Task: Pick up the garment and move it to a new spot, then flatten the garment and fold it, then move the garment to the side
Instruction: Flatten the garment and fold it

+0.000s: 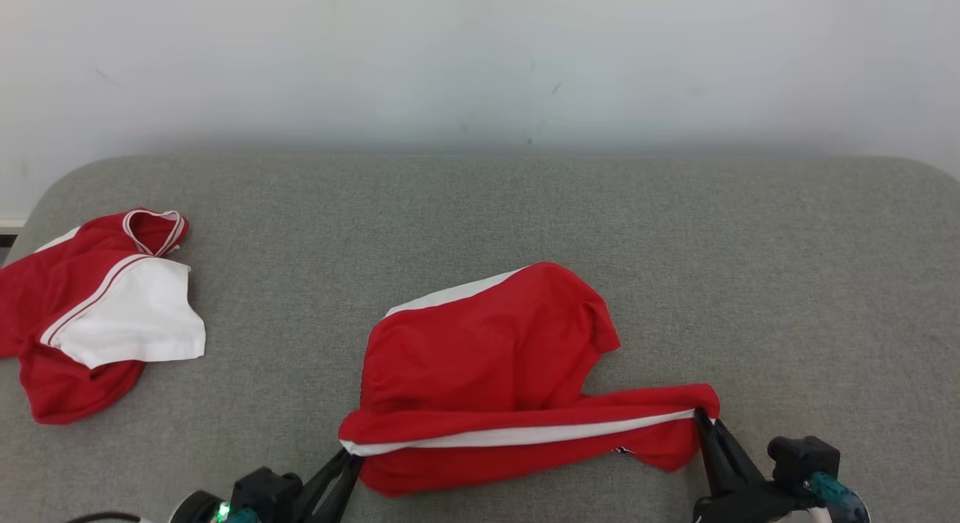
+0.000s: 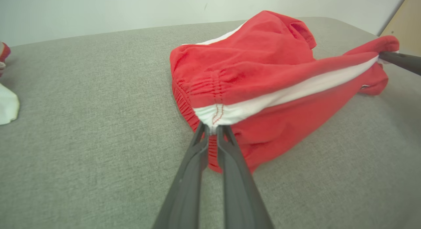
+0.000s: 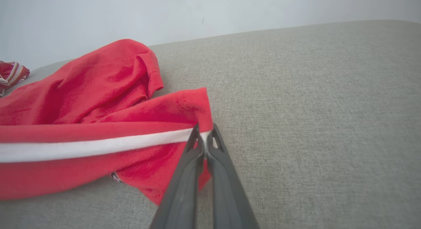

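Nearest you, both claws are closed on the garment's (image 1: 487, 350) near edge. The left claw (image 2: 212, 127) is clamped on the white stripe (image 1: 525, 435) where it meets the gathered waistband (image 2: 204, 87). The right claw (image 3: 204, 132) is clamped on the stripe's other end, at the garment's right corner.

Each bite looks thin and sits at the very fingertips. If you pull the claws apart harder, I'd expect one end to slip free, more likely the right one, where little cloth shows between the fingers. I cannot tell how many layers either claw has. If it is only one layer, the rest will sag and twist when you lift.

The stripe runs taut between the claws. Beyond it the bulk of the garment lies bunched on the grey surface (image 1: 787, 298), with one part folded over. Lift too low and that heap will drag along, keeping its creases and spoiling the flattening.

A red-and-white shirt (image 1: 97, 313) lies well to the garment's left. Carry the garment that way and it may land on the shirt or catch it. Farthest beyond the garment stands the pale wall (image 1: 480, 58), so don't throw the cloth too far forward.
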### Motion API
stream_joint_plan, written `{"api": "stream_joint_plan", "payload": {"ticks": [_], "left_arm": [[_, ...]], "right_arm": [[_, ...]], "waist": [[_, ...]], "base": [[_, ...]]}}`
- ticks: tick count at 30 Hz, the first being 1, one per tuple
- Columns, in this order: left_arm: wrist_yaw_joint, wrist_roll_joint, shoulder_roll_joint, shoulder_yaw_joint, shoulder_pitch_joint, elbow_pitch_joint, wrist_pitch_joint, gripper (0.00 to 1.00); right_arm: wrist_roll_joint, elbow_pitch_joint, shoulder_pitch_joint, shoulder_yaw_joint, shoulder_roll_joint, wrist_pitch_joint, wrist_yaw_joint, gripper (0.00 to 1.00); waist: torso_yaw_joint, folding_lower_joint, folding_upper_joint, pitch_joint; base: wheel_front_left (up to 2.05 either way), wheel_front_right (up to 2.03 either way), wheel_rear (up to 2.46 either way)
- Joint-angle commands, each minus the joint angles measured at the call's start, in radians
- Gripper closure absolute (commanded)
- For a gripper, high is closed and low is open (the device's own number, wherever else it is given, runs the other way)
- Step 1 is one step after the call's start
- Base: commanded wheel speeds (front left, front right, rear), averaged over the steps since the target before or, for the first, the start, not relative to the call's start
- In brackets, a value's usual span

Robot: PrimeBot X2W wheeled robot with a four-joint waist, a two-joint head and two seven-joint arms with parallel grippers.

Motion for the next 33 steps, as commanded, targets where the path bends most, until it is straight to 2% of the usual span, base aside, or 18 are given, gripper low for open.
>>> {"api": "stream_joint_plan", "payload": {"ticks": [1,4,8,9,10,11,12,23,33], "left_arm": [[0.002,-0.009,0.001,0.000,-0.021,0.005,-0.003,1.00],[0.002,-0.033,-0.005,-0.020,-0.064,0.039,-0.003,1.00],[0.002,-0.058,-0.013,-0.052,-0.093,0.067,-0.003,1.00],[0.002,-0.066,-0.016,-0.053,-0.096,0.076,-0.003,1.00],[0.002,-0.072,-0.019,-0.048,-0.098,0.079,-0.003,1.00],[0.002,-0.076,-0.020,-0.043,-0.094,0.082,-0.003,0.24],[0.002,-0.078,-0.020,-0.042,-0.086,0.081,-0.003,0.00],[0.002,-0.068,0.036,0.001,0.024,-0.036,-0.003,0.00],[0.002,-0.114,0.059,-0.016,0.040,-0.118,-0.003,0.00]], "right_arm": [[0.012,0.015,-0.019,0.004,-0.007,-0.001,0.001,1.00],[0.038,0.104,-0.079,0.024,-0.006,-0.001,0.001,1.00],[0.060,0.149,-0.120,0.045,-0.007,-0.001,0.001,1.00],[0.063,0.151,-0.119,0.047,-0.008,-0.001,0.001,0.81],[0.067,0.146,-0.116,0.046,-0.010,-0.001,0.001,0.41],[0.074,0.139,-0.110,0.044,-0.010,-0.001,0.001,0.00],[0.078,0.130,-0.100,0.040,-0.012,-0.001,0.001,0.00],[0.095,-0.049,0.032,0.007,-0.024,-0.001,0.001,0.00],[0.082,-0.055,0.036,0.004,-0.018,-0.001,0.001,0.00]], "waist": [[-0.004,-0.0001,-0.0001,0.004],[-0.007,-0.0001,-0.0001,0.007],[-0.001,-0.0001,-0.0001,0.006],[0.000,-0.0001,-0.0001,0.006],[0.003,-0.0001,-0.0001,0.005],[0.005,-0.0001,-0.0001,0.003],[0.006,-0.0001,-0.0001,0.002],[0.014,-0.0001,-0.0001,0.002],[0.005,-0.0001,-0.0001,0.013]], "base": [[0.00,0.00,0.00],[0.00,0.00,0.00],[0.00,0.00,0.00],[0.00,0.00,0.00],[0.00,0.00,0.00],[0.00,0.00,0.00],[0.00,0.00,0.00],[0.00,0.00,0.00],[0.00,0.00,0.00]]}}
